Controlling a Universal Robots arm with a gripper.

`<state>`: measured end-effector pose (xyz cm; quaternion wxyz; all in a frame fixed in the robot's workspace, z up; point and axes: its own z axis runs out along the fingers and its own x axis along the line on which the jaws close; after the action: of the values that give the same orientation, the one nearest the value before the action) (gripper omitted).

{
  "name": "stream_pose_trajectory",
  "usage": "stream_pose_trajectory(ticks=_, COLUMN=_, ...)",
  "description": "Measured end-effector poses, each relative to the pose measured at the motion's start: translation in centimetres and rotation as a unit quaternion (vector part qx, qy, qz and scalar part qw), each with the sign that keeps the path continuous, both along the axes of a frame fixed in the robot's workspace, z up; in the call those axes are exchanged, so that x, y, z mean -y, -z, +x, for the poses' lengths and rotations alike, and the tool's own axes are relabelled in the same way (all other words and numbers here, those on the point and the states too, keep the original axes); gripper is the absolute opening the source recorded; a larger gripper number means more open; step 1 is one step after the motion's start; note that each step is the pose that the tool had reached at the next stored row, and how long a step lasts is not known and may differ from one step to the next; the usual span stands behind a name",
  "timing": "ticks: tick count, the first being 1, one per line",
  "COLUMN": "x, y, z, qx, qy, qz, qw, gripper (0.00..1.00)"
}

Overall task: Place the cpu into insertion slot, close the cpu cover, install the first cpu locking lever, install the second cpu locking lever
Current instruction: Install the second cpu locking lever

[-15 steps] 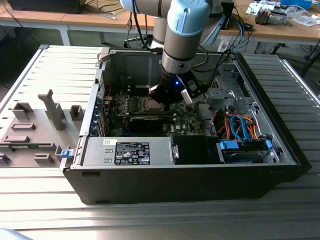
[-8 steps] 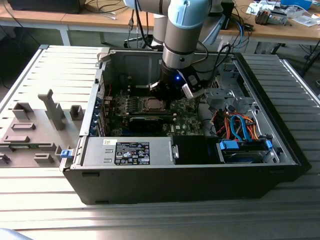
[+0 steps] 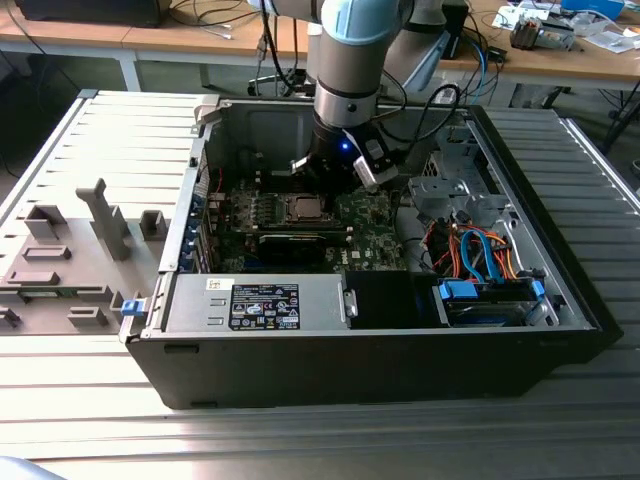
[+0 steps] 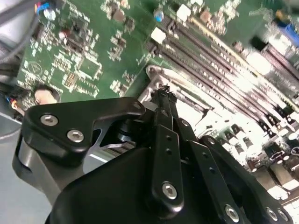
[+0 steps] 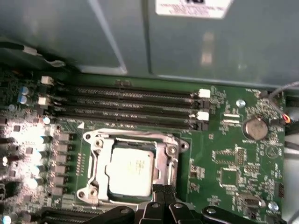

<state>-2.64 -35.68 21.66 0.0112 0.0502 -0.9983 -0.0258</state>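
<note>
Cpu [image 5: 130, 171] sits in the insertion slot [image 5: 96, 184], cover [image 5: 169, 161] seemingly down. We see our gripper [image 5: 161, 200] at its edge, jaws pressed together.

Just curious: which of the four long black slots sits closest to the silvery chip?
The slot directly beside the cpu cover; the other three lie beyond it.

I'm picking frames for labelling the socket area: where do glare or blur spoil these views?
In the second wrist view, white glare washes out the memory slots and the board looks smeared; in the first wrist view, a bright patch burns out the capacitors, yet the cpu reads clearly; the exterior view is evenly lit, the case interior shaded.
</note>
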Motion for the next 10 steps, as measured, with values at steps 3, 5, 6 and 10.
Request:
stream_pose_trajectory(ticks=3, x=-1.05, y=0.01, z=-0.94, qx=0.001, qy=0.0, qz=-0.0067, qw=0.99998, gripper=0.11)
stream_pose_trajectory(ticks=5, x=-1.46, y=0.01, z=-1.84, qx=0.0027, qy=0.0, qz=-0.0093, qw=0.99995, gripper=0.11)
stream_pose_trajectory(ticks=6, x=-1.46, y=-0.03, z=-1.93, qx=0.0038, qy=0.0, qz=-0.0111, qw=0.99993, gripper=0.11)
stream_pose_trajectory(ticks=10, x=-1.47, y=-1.7, z=-1.95, qx=0.0046, qy=0.0, qz=-0.0157, qw=0.99987, gripper=0.11)
